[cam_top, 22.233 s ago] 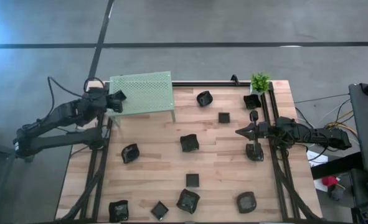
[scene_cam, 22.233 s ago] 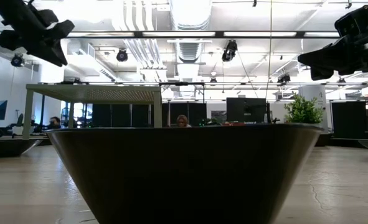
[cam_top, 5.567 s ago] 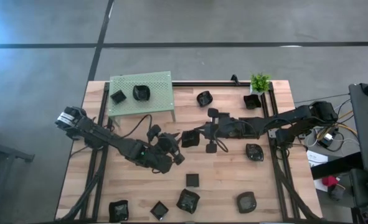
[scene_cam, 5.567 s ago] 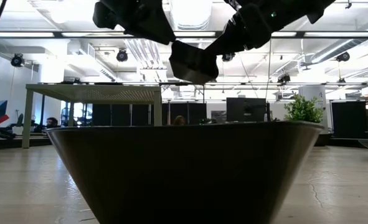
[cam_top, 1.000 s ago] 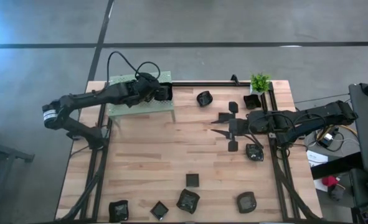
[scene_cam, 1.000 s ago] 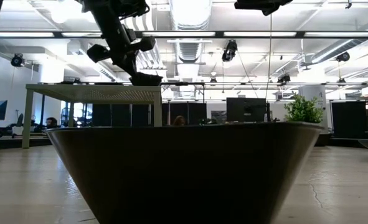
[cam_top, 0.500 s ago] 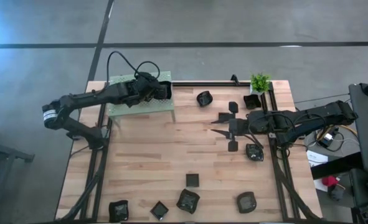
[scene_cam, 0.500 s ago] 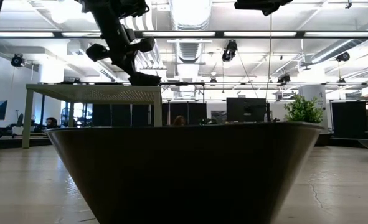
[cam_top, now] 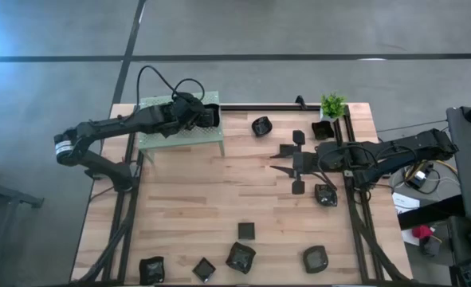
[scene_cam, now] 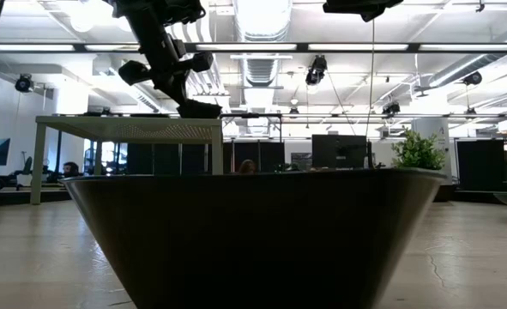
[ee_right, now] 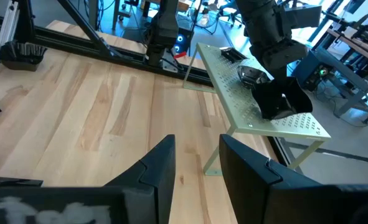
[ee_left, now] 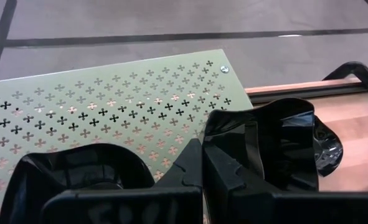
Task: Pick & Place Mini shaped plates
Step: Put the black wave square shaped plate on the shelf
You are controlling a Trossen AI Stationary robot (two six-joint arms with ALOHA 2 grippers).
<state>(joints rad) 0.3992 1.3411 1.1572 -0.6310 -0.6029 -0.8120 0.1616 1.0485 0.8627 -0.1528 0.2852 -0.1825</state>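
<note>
While the left gripper (cam_top: 206,116) grips a glossy black angular mini plate (ee_left: 282,144) over the green perforated metal platform's (cam_top: 151,137) 3 o'clock edge, release seems imminent; the right gripper (cam_top: 287,167) waits with fingers spread at table centre-right.

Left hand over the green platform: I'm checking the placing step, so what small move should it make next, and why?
Probably open and let go. The left hand is shut on a black mini plate, which in the low view sits at the top of the green platform, near its corner. Once released, lifting clear would follow. The right hand waits, open, over the table.
</note>
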